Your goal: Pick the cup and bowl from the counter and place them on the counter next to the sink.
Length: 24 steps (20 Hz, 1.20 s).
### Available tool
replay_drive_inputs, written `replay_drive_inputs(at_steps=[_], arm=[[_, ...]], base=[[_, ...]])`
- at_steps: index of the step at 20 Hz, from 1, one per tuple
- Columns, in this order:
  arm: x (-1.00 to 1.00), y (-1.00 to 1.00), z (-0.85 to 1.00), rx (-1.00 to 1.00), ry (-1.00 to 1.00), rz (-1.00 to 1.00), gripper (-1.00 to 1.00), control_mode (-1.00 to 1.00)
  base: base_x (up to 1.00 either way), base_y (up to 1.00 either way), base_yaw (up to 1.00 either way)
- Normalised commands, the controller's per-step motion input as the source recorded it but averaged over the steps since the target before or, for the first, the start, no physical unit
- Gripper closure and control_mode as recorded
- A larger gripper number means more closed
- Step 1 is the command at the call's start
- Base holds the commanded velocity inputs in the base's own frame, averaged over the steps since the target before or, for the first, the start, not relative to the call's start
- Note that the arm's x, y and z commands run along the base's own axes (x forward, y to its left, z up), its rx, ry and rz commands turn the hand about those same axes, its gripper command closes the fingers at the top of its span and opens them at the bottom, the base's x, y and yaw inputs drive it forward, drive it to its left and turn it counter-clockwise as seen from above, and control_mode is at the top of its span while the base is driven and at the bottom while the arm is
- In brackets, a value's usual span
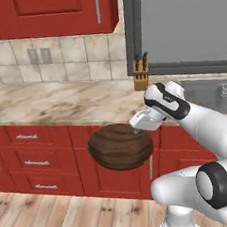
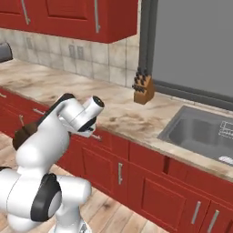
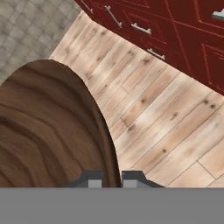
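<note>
jaws (image 3: 112, 178) pinching rim of wide dark-brown wood-grain bowl (image 1: 120, 146) | bowl hangs tilted in air before red cabinets (image 1: 34, 150), off tan marble table (image 1: 59, 104) | risk — thin rim grip slips, bowl drops to wooden floor (image 3: 166, 122)

Bowl held off the desk's front edge, above the floor

The end effector (image 1: 136, 128) pinches the rim of the bowl (image 1: 120, 146), which hangs tilted before the cabinet fronts (image 1: 34, 150), over the floor (image 3: 162, 118). Behind the end effector runs the desk (image 1: 59, 104); the knife block (image 1: 141, 73) stands at its back, and the sink (image 2: 200, 132) lies set into it further right.
</note>
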Motion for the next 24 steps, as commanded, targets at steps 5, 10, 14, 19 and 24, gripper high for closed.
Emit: replay_drive_inputs(at_steps=[5, 10, 14, 19, 24], arm=[[0.0, 0.0, 0.0, 0.0, 0.0, 0.0, 1.0, 1.0], [0.0, 0.0, 0.0, 0.0, 0.0, 0.0, 1.0, 1.0], [0.0, 0.0, 0.0, 0.0, 0.0, 0.0, 1.0, 1.0], [0.0, 0.0, 0.0, 0.0, 0.0, 0.0, 1.0, 1.0], [0.0, 0.0, 0.0, 0.0, 0.0, 0.0, 1.0, 1.0]], base=[[0.22, -0.21, -0.76], [0.11, -0.15, -0.64], [0.47, -0.02, -0.2], [0.77, -0.07, 0.02], [0.57, 0.0, 0.0]])
